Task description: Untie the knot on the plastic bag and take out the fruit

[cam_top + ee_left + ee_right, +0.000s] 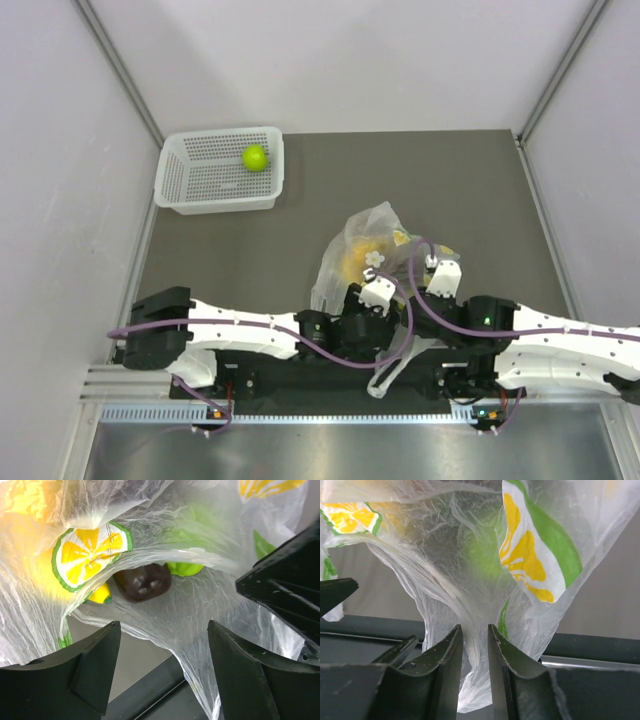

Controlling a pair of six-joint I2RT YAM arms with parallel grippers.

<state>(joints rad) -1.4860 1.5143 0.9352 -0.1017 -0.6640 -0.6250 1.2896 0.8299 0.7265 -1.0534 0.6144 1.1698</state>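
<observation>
The clear plastic bag with yellow-green lemon prints lies in front of both arms, and yellow fruit shows through it. My right gripper is shut on a bunched strip of the bag's film; it sits at the bag's near right. My left gripper is open at the bag's near left, with stretched film between its jaws. Through the film I see a dark purple grape bunch, a yellow banana tip and a green fruit. I cannot make out a tied knot.
A white perforated basket stands at the back left with a green apple inside. A loose tail of film hangs over the dark near rail. Grey walls close in the left and right sides.
</observation>
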